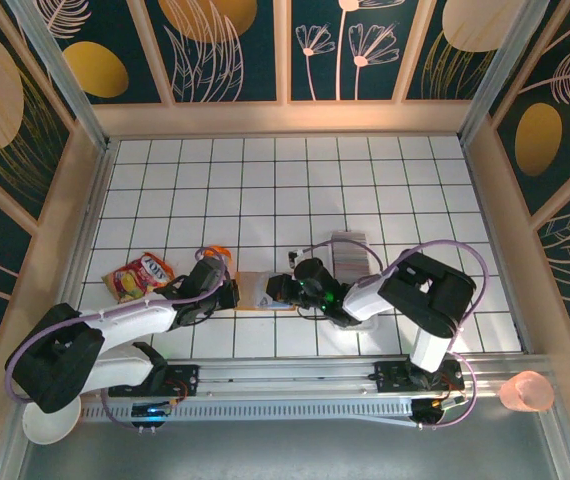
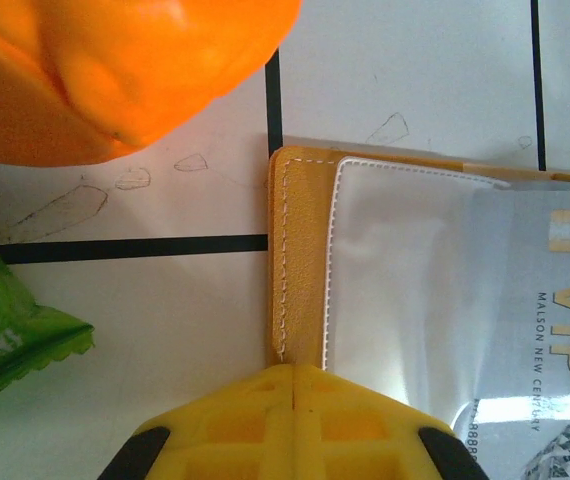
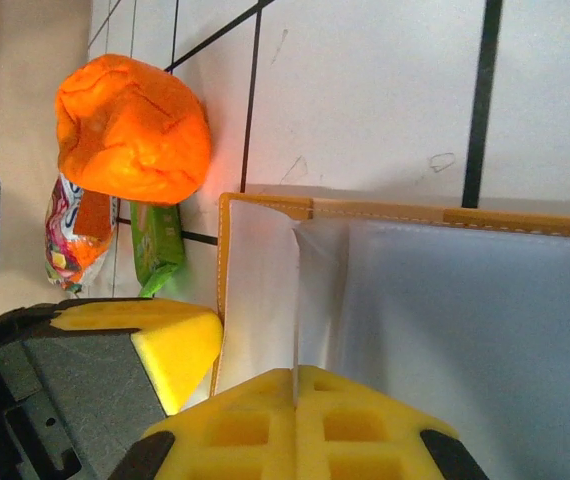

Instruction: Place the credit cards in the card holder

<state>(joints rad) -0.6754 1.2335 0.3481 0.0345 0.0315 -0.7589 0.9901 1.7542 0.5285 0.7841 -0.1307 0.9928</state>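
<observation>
Two grippers meet over the holder (image 2: 300,260), which lies open near the table's (image 1: 265,180) near edge, about midway along it. The left gripper (image 2: 293,388) has its pads closed on the holder's left rim. The right gripper (image 3: 295,392), coming in from the opposite side, is pinched on a thin pale card (image 2: 540,300) that lies across the holder's lining. The holder is tan with white stitching and a pale grey-white inside; the card is light grey-blue with "VIP" printed on it. More cards (image 1: 350,256) stand on edge in a clear tray (image 1: 349,236) just behind the right gripper. An orange lump (image 1: 220,255), a green packet (image 2: 10,335) and a red-yellow snack packet (image 1: 140,275) sit toward the left edge. The table is white tile with black lines, walled by dark panels (image 1: 215,45) painted with gold leaves.
</observation>
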